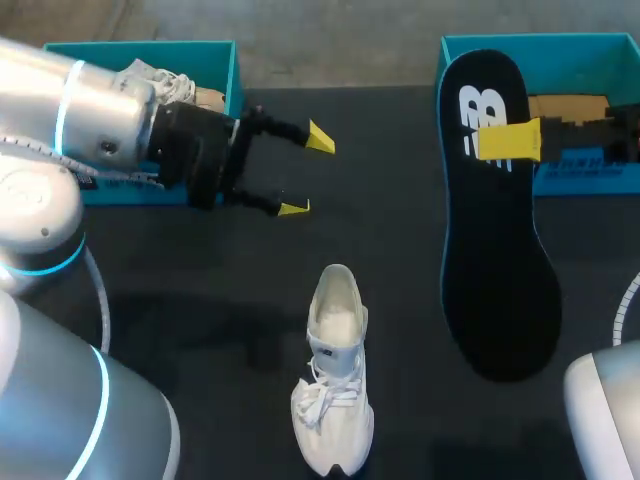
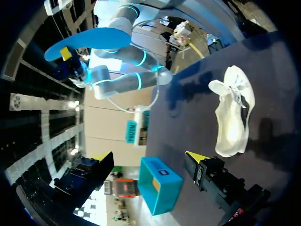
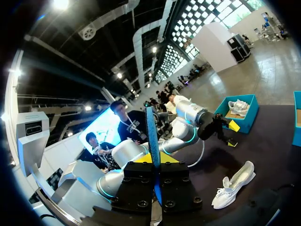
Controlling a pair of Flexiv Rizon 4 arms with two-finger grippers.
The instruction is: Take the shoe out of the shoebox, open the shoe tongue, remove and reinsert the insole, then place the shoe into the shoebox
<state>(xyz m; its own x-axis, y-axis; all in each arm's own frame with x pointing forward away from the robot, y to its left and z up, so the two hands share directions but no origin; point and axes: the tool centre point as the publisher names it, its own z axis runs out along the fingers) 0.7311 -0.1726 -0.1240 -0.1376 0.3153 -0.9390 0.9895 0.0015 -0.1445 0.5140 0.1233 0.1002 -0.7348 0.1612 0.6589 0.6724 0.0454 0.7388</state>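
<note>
A white lace-up shoe (image 1: 335, 385) lies on the black table near its front, toe toward me; it also shows as the shoe (image 2: 233, 113) and the shoe (image 3: 233, 185). My right gripper (image 1: 510, 142) is shut on the black insole (image 1: 500, 220), holding it in the air above the table's right side. In the right wrist view the insole (image 3: 151, 136) stands edge-on between the fingers of that gripper (image 3: 155, 160). My left gripper (image 1: 307, 172) hovers open and empty above the table, behind and left of the shoe. From the left wrist the raised insole (image 2: 89, 40) shows at the top left.
A teal shoebox (image 1: 225, 60) at the back left holds another white shoe (image 1: 165, 82). A second teal shoebox (image 1: 600, 60) stands at the back right, behind the insole, with brown paper inside. It appears as the box (image 2: 160, 183) ahead of the left gripper.
</note>
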